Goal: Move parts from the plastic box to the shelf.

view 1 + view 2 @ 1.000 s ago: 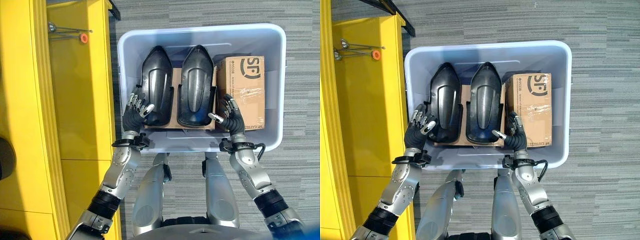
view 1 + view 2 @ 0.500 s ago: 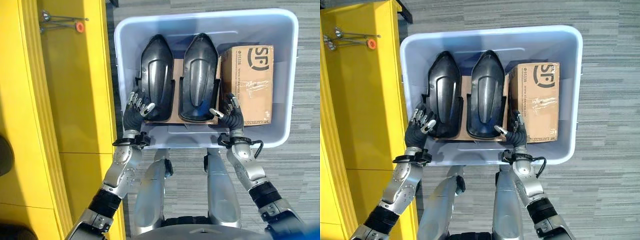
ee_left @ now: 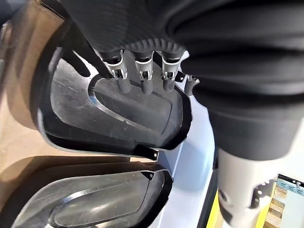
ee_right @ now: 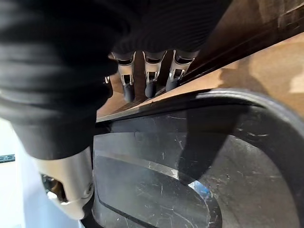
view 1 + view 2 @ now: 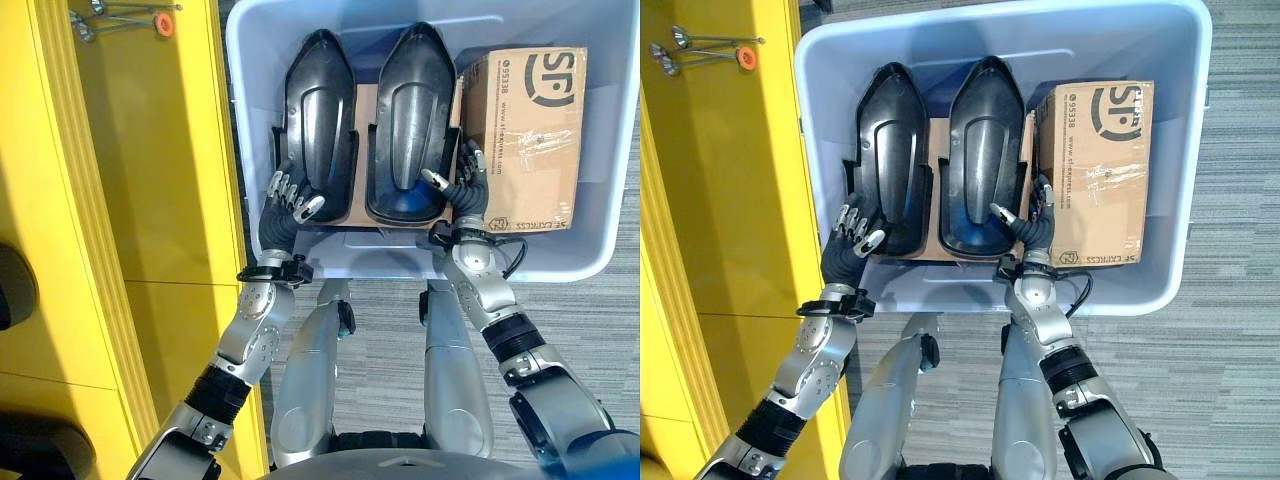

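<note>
2 black moulded parts (image 5: 318,130) (image 5: 410,120) lie side by side on a cardboard sheet (image 5: 932,190) in plastic box (image 5: 830,60), cardboard carton (image 5: 1100,170) beside. L hand (image 5: 288,200) spread at outer part's edge, R hand (image 5: 1032,222) spread between inner part & carton; neither grips. Yellow shelf (image 5: 150,200) has 2 black parts at its left edge

Workshop: yellow shelf (image 5: 150,180), grey carpet (image 5: 1230,380).

A grey striped carpet floor (image 5: 1230,330) carries the pale plastic box (image 5: 830,120), which stands just beside a yellow shelf (image 5: 160,200). On the shelf's far end lies a metal tool with an orange part (image 5: 125,18).
</note>
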Controlling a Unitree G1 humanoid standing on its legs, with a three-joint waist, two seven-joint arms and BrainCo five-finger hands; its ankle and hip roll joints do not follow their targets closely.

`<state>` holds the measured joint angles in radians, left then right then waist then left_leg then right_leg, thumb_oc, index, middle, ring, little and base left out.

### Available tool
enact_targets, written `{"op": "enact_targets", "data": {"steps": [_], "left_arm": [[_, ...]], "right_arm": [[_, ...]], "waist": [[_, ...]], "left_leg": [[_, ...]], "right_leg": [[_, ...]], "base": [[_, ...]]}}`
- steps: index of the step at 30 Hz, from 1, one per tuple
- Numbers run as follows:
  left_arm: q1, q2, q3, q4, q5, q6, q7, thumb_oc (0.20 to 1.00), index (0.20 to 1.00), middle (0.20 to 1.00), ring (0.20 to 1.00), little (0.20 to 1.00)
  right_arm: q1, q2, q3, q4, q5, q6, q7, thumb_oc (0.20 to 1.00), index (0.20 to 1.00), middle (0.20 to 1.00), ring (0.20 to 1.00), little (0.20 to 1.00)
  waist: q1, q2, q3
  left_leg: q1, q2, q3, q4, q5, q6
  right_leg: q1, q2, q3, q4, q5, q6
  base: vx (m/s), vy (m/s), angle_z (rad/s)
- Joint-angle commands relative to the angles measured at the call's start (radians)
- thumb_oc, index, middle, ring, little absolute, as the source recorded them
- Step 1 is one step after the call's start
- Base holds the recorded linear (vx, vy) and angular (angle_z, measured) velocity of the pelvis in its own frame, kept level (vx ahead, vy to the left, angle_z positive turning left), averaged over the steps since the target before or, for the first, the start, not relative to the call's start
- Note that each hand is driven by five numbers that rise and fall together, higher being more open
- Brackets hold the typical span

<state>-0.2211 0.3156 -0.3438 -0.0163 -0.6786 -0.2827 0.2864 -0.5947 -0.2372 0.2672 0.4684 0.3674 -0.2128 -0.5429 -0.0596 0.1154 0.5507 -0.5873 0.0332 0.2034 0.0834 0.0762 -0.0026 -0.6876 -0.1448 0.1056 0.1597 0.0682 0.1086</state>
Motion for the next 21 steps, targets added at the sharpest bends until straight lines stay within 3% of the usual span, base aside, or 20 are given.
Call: {"op": "enact_targets", "data": {"steps": [1,8,9,13,21], "left_arm": [[0.005,0.016,0.017,-0.09,-0.002,-0.044,0.01,1.0,1.0,1.0,1.0,1.0],[-0.019,0.019,-0.004,-0.084,-0.013,-0.057,0.023,1.0,1.0,1.0,1.0,1.0],[-0.033,0.018,-0.011,-0.079,-0.016,-0.058,0.023,1.0,1.0,1.0,1.0,1.0],[-0.043,0.018,-0.01,-0.075,-0.011,-0.066,0.025,1.0,1.0,1.0,1.0,1.0],[-0.04,0.015,0.008,-0.062,0.002,-0.071,0.031,1.0,1.0,1.0,1.0,1.0]], "right_arm": [[-0.019,0.003,-0.025,0.025,-0.049,-0.017,-0.055,1.0,1.0,1.0,1.0,1.0],[-0.227,-0.015,0.005,0.332,-0.092,0.045,-0.099,1.0,1.0,1.0,1.0,1.0],[-0.271,-0.019,0.015,0.454,-0.092,0.066,-0.088,0.2,0.2,0.2,0.2,0.2],[-0.3,-0.024,0.048,0.566,-0.113,0.091,-0.063,0.2,0.2,0.2,0.2,0.2],[-0.239,-0.037,0.05,0.474,-0.132,0.08,-0.066,0.2,0.2,0.2,0.2,0.2]], "waist": [[0.01,-0.015,-0.031],[0.046,-0.008,-0.031],[0.056,-0.005,-0.031],[0.071,-0.009,-0.031],[0.064,-0.04,-0.031]], "left_leg": [[-0.029,0.09,-0.051,0.18,-0.106,-0.088],[-0.074,0.079,-0.088,0.19,-0.102,-0.079],[-0.074,0.075,-0.094,0.185,-0.098,-0.079],[-0.066,0.07,-0.105,0.171,-0.089,-0.078],[0.01,0.069,-0.109,0.106,-0.063,-0.084]], "right_leg": [[-0.011,-0.083,-0.036,0.006,0.071,0.07],[-0.033,-0.084,-0.059,0.028,0.06,0.062],[-0.026,-0.087,-0.067,0.024,0.059,0.062],[-0.008,-0.089,-0.081,0.015,0.059,0.061],[0.066,-0.088,-0.097,-0.025,0.071,0.062]], "base": [[-0.02,-0.016,0.05],[-0.01,0.006,0.12],[0.0,0.006,0.18],[0.0,0.018,0.09],[0.0,0.007,0.04]]}}
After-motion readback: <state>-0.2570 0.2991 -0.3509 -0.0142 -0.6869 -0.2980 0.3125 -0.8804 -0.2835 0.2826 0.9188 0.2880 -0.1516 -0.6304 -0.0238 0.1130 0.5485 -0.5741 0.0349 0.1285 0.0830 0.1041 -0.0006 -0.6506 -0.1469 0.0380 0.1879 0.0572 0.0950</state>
